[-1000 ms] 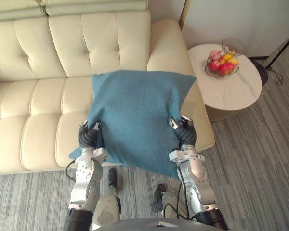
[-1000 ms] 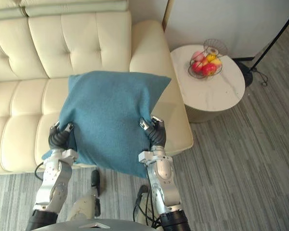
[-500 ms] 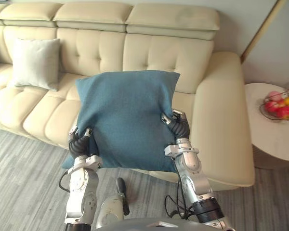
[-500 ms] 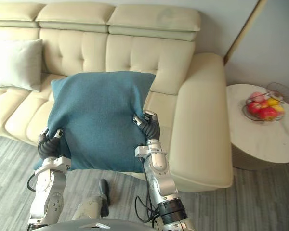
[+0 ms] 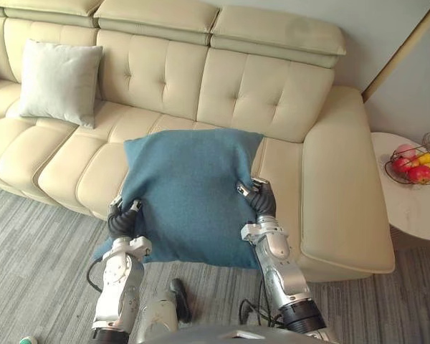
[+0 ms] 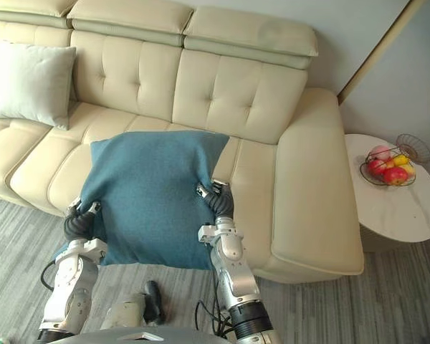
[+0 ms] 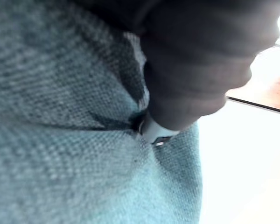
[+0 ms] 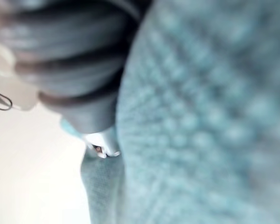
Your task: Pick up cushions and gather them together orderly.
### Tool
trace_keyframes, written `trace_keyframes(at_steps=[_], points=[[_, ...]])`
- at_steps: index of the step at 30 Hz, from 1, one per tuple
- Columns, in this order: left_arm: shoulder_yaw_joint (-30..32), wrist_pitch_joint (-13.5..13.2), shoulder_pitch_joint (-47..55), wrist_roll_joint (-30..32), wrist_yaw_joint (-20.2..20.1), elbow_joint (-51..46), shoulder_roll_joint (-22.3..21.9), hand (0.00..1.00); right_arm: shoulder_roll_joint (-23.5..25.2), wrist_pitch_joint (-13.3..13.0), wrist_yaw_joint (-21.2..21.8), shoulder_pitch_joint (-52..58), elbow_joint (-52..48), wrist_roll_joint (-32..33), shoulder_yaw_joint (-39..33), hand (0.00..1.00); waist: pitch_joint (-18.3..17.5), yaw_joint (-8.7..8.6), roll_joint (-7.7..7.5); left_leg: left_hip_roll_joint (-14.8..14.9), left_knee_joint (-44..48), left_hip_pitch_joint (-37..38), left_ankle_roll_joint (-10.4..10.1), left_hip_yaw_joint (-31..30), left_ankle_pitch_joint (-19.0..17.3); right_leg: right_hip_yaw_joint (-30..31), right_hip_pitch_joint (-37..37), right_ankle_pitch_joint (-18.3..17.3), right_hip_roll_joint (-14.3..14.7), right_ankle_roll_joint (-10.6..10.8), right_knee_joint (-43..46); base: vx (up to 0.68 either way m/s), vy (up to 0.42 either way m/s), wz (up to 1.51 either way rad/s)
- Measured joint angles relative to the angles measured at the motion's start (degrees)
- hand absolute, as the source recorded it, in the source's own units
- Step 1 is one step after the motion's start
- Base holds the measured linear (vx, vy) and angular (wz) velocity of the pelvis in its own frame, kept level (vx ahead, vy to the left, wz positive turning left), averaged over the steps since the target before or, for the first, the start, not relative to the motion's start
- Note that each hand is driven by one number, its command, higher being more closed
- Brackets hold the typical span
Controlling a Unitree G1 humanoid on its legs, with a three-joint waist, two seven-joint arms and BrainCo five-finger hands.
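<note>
1. Since a second ago the camera has swung toward the robot's left, bringing a pale cushion [image 5: 61, 82] into sight; the grip on the blue cushion [image 5: 190, 193] is unchanged.
2. Raised in front of the robot with wrists bent upward, the left robot hand [image 5: 120, 217] and the right robot hand [image 5: 259, 201] each clamp a side edge of the blue cushion, thumb on its front face and fingers hidden behind it.
3. Between the two, the blue cushion hangs face-on over the front edge of the cream sofa [image 5: 272, 93]; I cannot tell whether it touches the seat.
4. Bare seat lies beyond and to either side of both; the pale cushion leans on the backrest, well beyond the left robot hand.
5. Well out to the right of the right robot hand stands a round side table [image 5: 416, 211] carrying a wire fruit basket [image 5: 418, 159].
</note>
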Motion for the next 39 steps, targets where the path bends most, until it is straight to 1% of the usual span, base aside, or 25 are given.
trace_keyframes(at_steps=[1,2,3,4,5,6,7,8,10,11,12,13,14,18,21,22,23,25,26,27,28,30,32,36,39], points=[[-0.5,0.1,0.1,0.0,-0.3,0.0,0.0,1.00,-0.6,0.0,0.0,0.0,0.0,0.1,-0.2,1.00,0.7,-0.62,0.66,-0.4,-2.6,1.1,0.4,-0.6,1.1,1.0,-0.2,-0.7,1.5,-0.7,-0.6,0.02,-0.031,0.15],[-0.5,0.1,0.1,0.0,-0.5,0.0,0.1,1.00,-0.7,0.0,0.1,-0.1,0.0,0.1,-0.2,1.00,0.9,-0.42,0.80,-0.6,-5.5,1.7,0.8,-0.9,1.8,0.9,-1.9,-0.8,2.5,-0.8,-0.9,0.01,-0.054,0.03],[-0.5,0.1,0.1,0.0,-0.5,0.0,0.3,1.00,-0.7,0.0,0.3,-0.3,0.0,0.2,-0.2,1.00,1.0,-0.48,0.98,-0.6,-8.3,2.3,0.6,-1.0,2.8,0.9,-3.1,-0.6,3.4,-0.9,-2.0,0.00,-0.055,-0.05],[-0.5,0.2,0.1,0.1,-0.9,0.0,0.7,1.00,-0.7,0.0,0.7,-0.3,0.0,0.2,-0.4,1.00,1.1,-1.15,0.69,-1.4,-12.7,3.3,-0.6,-1.9,4.4,0.9,-3.6,0.1,4.9,-0.8,-5.9,0.05,-0.032,0.35],[-0.7,0.3,-0.2,0.4,-1.4,-0.1,2.0,1.00,-0.2,0.0,1.3,-0.1,0.0,0.3,-0.9,1.00,1.4,-2.57,-1.84,-4.4,-12.7,3.8,-0.4,-2.5,3.8,0.8,-3.2,2.5,3.1,-1.2,-9.2,0.06,-0.028,0.60],[-1.0,0.9,-0.5,0.8,-1.9,0.0,2.0,1.00,-0.2,-0.1,1.5,0.0,-0.2,0.3,-1.9,1.00,2.6,-3.38,-2.72,-4.4,-5.0,2.7,1.2,-2.9,3.0,0.0,-3.3,5.6,1.6,-1.8,-6.4,0.10,-0.021,0.38],[-1.7,1.3,-0.1,0.9,-2.0,0.3,1.1,1.00,-1.1,-0.2,1.5,0.9,-0.5,0.5,-2.1,1.00,3.3,-2.79,-1.43,-3.4,-5.6,5.5,0.3,-4.5,3.7,0.3,-3.2,4.6,2.3,-1.7,-2.9,0.09,-0.038,0.19],[-2.5,1.7,-0.2,1.0,-2.3,0.6,1.2,1.00,-1.2,-0.1,1.5,2.8,-1.1,0.8,-2.3,1.00,3.6,-2.99,-1.76,-4.3,-7.9,7.1,-0.5,-5.7,4.9,1.7,-3.5,3.2,1.7,-2.2,-0.1,0.13,-0.060,0.16],[-4.1,1.7,-0.5,1.5,-2.9,0.5,1.1,1.00,-2.3,-0.2,1.5,6.1,-4.4,0.9,-2.8,1.00,3.5,-3.79,-0.85,-4.4,-7.3,5.7,-1.4,-8.4,3.3,1.6,-3.9,0.9,2.0,-3.2,0.2,0.15,-0.101,0.50],[-4.4,1.7,-0.5,1.6,-3.0,0.5,0.9,1.00,-2.5,-0.2,1.5,6.6,-5.2,0.9,-3.3,1.00,3.4,-3.96,-0.22,-4.0,-5.6,4.4,-1.8,-8.9,2.5,0.8,-4.0,0.6,2.3,-2.9,0.0,0.19,-0.116,0.35],[-5.0,1.7,-0.3,2.0,-3.2,0.5,0.3,1.00,-3.2,-0.2,1.6,7.1,-6.4,0.9,-3.7,1.00,3.3,-3.57,0.97,-2.2,-1.9,2.8,-3.1,-8.6,0.6,-0.5,-3.4,0.7,3.0,-2.7,-0.9,0.17,-0.091,0.13],[-4.9,1.7,-0.1,2.0,-3.2,0.5,0.0,1.00,-3.4,-0.2,1.6,7.4,-6.9,0.9,-3.7,1.00,3.2,-3.34,1.24,-1.6,-0.4,2.3,-3.5,-8.4,0.3,-0.6,-3.1,0.8,3.2,-2.9,-1.1,0.24,-0.102,-0.01],[-4.9,1.7,0.1,2.0,-3.3,0.5,-0.7,1.00,-3.7,-0.2,1.6,7.8,-8.0,0.9,-3.6,1.00,3.4,-3.19,2.02,0.7,6.6,0.3,-4.1,-6.4,-0.6,-0.9,-1.4,0.7,4.3,-3.1,-1.5,0.26,-0.094,-0.09],[-5.1,1.4,1.4,1.9,-4.7,-0.3,-1.5,1.00,-4.5,-0.3,1.6,10.3,-13.5,0.9,-3.5,1.00,2.7,-2.84,3.00,4.4,16.5,-0.8,-3.4,0.8,-0.2,0.1,2.5,0.1,5.2,-2.7,-4.1,0.21,-0.020,-0.16],[-5.1,1.5,1.9,1.9,-4.8,-2.3,-2.0,1.00,-4.4,-0.4,1.6,12.1,-16.5,1.0,-3.6,1.00,2.7,-1.86,3.00,6.1,24.1,-3.5,-1.1,2.2,1.1,1.7,5.0,0.1,4.5,-2.7,-6.2,0.13,0.034,-0.25],[-5.1,1.5,2.3,1.9,-5.1,-2.8,-2.5,1.00,-4.4,-0.4,1.6,12.8,-17.1,1.1,-3.6,1.00,2.7,-1.46,3.00,6.3,23.7,-3.6,-1.1,1.7,-1.6,2.4,5.9,0.1,4.1,-2.7,-6.5,0.19,0.090,-0.27],[-5.1,1.5,3.2,1.9,-5.2,-3.6,-3.0,1.00,-4.3,-0.4,1.6,13.4,-17.9,1.5,-3.6,1.00,2.8,-1.12,2.99,6.4,21.4,-3.7,-1.7,0.1,-3.8,3.6,6.8,0.1,3.6,-2.7,-6.8,0.14,0.089,-0.38],[-5.1,1.5,4.4,2.1,-5.3,-4.8,-3.7,1.00,-4.4,-0.6,1.6,13.6,-18.0,2.0,-3.6,1.00,2.8,-0.38,2.97,5.8,14.4,-3.5,-3.5,-3.5,-4.3,5.8,7.2,0.0,2.7,-2.7,-6.7,0.14,0.161,-0.57],[-5.1,1.5,5.0,2.1,-5.3,-5.3,-4.0,1.00,-4.4,-0.7,1.6,14.1,-18.1,2.0,-3.5,1.00,2.4,0.22,3.65,5.4,4.8,-1.5,-5.3,-7.7,0.0,7.4,7.1,-0.7,2.7,-1.3,-5.9,0.14,0.219,-0.68],[-5.1,1.5,5.4,2.1,-5.3,-5.8,-4.1,1.00,-4.4,-0.7,1.6,14.3,-18.1,2.0,-3.5,1.00,2.1,0.55,4.11,5.6,2.4,-0.8,-5.3,-9.2,3.6,8.1,7.0,-1.4,3.0,0.1,-5.5,0.19,0.349,-0.87],[-5.1,1.5,6.5,2.1,-5.3,-6.4,-4.4,1.00,-4.2,-0.8,1.7,14.5,-17.6,2.0,-3.4,1.00,1.1,0.70,5.72,6.9,1.0,0.1,-8.6,-12.1,4.5,9.8,6.1,-2.9,3.9,2.5,-3.8,0.17,0.308,-0.56],[-4.8,1.4,6.1,2.1,-5.3,-7.0,-3.4,1.00,-2.3,-0.7,1.7,15.5,-18.0,2.0,-2.9,1.00,1.2,0.51,2.79,4.6,-0.1,1.0,-7.6,-9.8,4.4,11.1,4.4,-2.9,1.3,2.5,-2.9,0.12,0.248,-0.40],[-4.8,1.4,6.5,2.0,-5.2,-7.0,-2.5,1.00,-1.8,-0.7,1.7,15.4,-17.9,2.0,-2.4,1.00,1.1,0.47,1.57,3.8,-0.2,2.0,-6.7,-8.1,3.9,12.3,4.5,-2.4,0.3,3.0,-3.4,0.06,0.165,-0.34],[-4.8,1.4,6.8,2.0,-5.2,-6.9,-2.4,1.00,-1.9,-0.7,1.7,15.4,-17.9,1.9,-2.0,1.00,0.7,0.20,0.82,3.3,-1.9,3.4,-6.5,-6.6,3.7,14.2,4.9,-0.8,0.2,3.8,-6.4,0.00,0.062,-0.31],[-4.9,1.5,6.6,2.1,-5.1,-6.1,-2.2,1.00,-1.9,-0.7,1.4,15.0,-16.2,0.6,-2.1,1.00,0.6,-0.53,0.49,3.2,-5.3,4.5,-6.6,-5.2,4.9,17.0,4.6,2.4,1.0,3.4,-10.6,-0.03,0.022,-0.43]])
